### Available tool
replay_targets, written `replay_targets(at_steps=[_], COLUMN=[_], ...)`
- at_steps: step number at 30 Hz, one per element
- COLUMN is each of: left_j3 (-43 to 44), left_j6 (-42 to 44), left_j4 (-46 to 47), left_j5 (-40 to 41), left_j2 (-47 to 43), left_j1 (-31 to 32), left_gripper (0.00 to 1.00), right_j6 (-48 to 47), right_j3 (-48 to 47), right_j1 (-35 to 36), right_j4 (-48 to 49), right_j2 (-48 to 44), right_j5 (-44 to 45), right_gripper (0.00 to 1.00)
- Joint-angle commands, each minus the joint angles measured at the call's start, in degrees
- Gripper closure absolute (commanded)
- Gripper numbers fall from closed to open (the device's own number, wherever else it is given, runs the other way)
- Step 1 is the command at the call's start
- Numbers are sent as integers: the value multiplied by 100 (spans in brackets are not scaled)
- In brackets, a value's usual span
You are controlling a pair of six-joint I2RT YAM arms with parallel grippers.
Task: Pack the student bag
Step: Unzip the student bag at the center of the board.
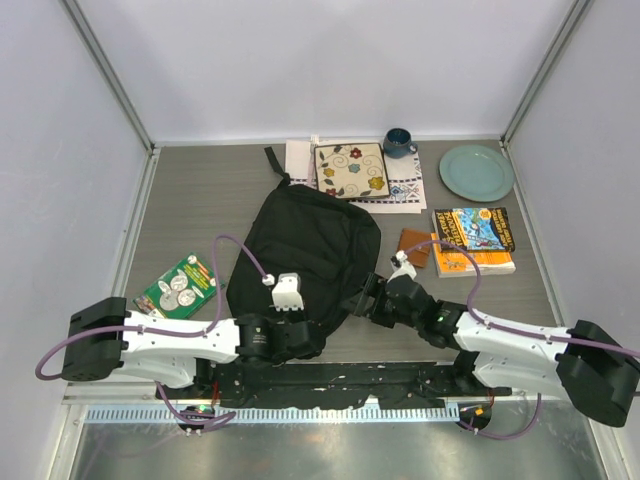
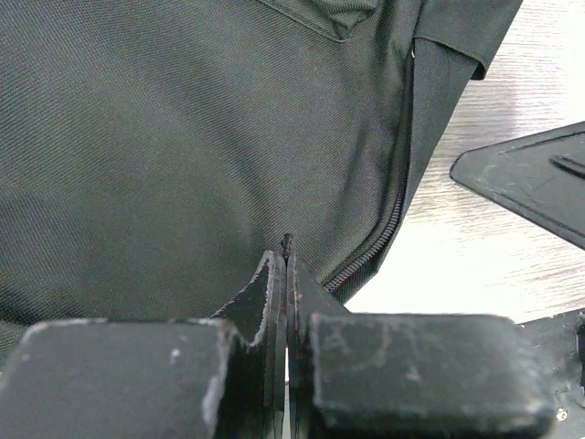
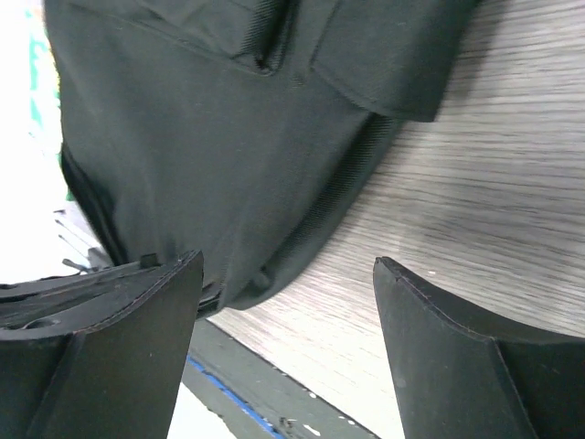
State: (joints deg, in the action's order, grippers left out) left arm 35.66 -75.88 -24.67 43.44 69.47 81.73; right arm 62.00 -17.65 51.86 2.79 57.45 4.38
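Left gripper [image 2: 287, 261] is pinching student bag [image 2: 183, 137] at zipper [image 2: 373, 249], opening underway; right gripper [image 3: 288, 263] is gaping empty alongside, needing counter-hold.

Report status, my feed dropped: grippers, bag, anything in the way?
Left gripper shut at student bag, by its zipper. Right gripper open, empty, beside bag. Nothing lying on top of it.

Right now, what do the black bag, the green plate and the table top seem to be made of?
Bag: matte black woven fabric, probably nylon or polyester; a fine weave and a zipper show up close. Plate: smooth pale green, faintly glossy, likely glazed ceramic, though plastic is possible. Table: grey streaked wood grain, flat and even, probably laminate rather than solid wood.
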Motion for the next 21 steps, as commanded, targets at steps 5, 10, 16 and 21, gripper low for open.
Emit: replay_targets(at_steps=[5,10,16,21], left_j3=[11,20,11,37], left_j6=[29,64,117,152], left_j4=[181,208,287,182], left_j5=[209,209,156,165], left_j2=[-250,-241,-232,-267], left_j1=[-17,-17,-17,-17], left_gripper=[100,100,100,100], right_j6=[840,1060,973,586], right_j3=[25,121,-10,-185], right_j1=[351,439,439,369], right_j4=[1389,1848,2138,1788], right_j2=[486,793,1207,1059], right_j5=[309,274,212,694], right_gripper=[22,30,41,93])
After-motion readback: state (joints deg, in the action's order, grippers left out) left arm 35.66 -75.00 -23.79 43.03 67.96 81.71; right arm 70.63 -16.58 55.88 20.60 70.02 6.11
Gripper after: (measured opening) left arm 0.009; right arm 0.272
